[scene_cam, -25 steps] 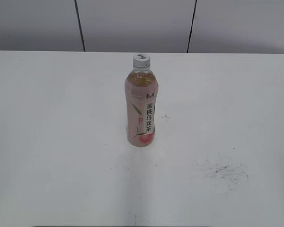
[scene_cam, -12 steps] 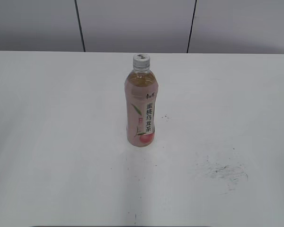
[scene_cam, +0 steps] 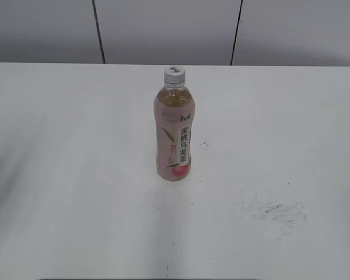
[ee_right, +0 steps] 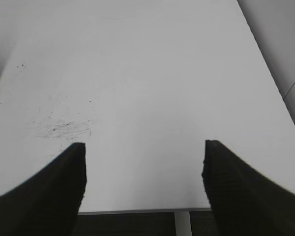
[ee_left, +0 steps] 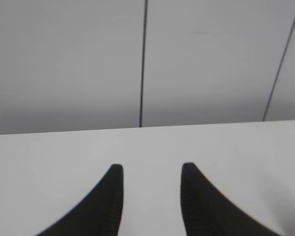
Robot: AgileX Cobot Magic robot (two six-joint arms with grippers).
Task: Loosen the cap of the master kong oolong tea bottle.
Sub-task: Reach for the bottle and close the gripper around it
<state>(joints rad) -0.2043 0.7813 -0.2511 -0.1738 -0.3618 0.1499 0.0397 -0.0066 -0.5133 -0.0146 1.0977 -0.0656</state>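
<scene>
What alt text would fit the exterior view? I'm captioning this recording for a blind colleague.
A master kong oolong tea bottle stands upright near the middle of a white table, its white cap on. Dark scuff marks smudge the tabletop to its right; no arm or pincer shows.

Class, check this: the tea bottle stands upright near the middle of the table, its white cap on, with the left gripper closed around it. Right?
Not quite. The left gripper is open over bare table, as the left wrist view shows. The bottle stands upright, untouched, white cap on.
</scene>
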